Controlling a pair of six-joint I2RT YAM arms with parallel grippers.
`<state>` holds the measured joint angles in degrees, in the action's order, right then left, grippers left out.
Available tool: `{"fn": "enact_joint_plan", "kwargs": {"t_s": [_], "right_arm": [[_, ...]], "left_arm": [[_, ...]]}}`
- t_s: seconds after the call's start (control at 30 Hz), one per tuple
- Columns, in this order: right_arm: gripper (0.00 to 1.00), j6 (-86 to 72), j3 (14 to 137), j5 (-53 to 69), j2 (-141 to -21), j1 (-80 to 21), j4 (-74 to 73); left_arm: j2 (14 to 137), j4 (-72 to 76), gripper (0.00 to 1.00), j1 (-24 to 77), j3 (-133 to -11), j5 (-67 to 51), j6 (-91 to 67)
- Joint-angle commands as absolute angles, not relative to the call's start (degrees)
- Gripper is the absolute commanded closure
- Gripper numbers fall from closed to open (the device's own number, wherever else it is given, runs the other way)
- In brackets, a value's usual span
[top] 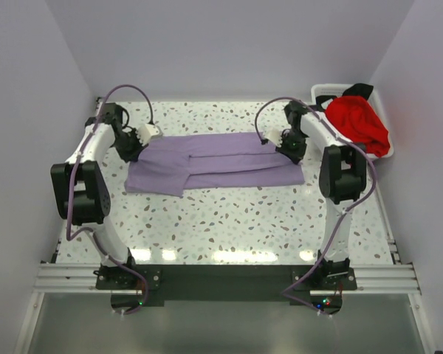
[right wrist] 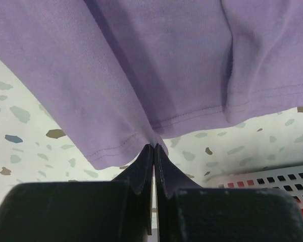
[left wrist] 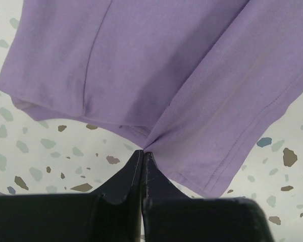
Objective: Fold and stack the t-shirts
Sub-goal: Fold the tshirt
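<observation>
Top external suggests I'm early: left gripper [left wrist: 143, 154] and right gripper [right wrist: 154, 147] each pinch an end of the lavender t-shirt [top: 218, 162], partly folded on the table [top: 229, 221]; red t-shirt [top: 358, 122] and black t-shirt [top: 360, 90] wait in the basket [top: 321, 90].

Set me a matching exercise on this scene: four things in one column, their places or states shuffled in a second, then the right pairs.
Column one
1. lavender t-shirt
2. red t-shirt
3. white basket
4. left gripper

Column two
A. stands at the far right corner of the table
B. fingers shut on a pinch of purple cloth
C. lies spread across the middle of the table
D. heaped in the white basket

Pairs: 1-C, 2-D, 3-A, 4-B
</observation>
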<state>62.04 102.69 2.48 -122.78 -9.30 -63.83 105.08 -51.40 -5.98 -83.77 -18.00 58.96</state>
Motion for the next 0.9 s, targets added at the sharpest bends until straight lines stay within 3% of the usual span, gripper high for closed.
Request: {"fn": "enact_joint_plan", "kwargs": {"t_s": [0.0, 0.87], "right_arm": [[1.00, 63.6, 104.9, 0.7, -123.9, -8.8, -64.7], [1.00, 63.3, 109.2, 0.3, -128.3, -8.4, -63.6]], "left_arm": [[105.7, -48.0, 1.00, -6.6, -86.6, -17.6, 57.7], [113.1, -48.1, 1.00, -6.0, -92.8, -17.1, 58.0]]}}
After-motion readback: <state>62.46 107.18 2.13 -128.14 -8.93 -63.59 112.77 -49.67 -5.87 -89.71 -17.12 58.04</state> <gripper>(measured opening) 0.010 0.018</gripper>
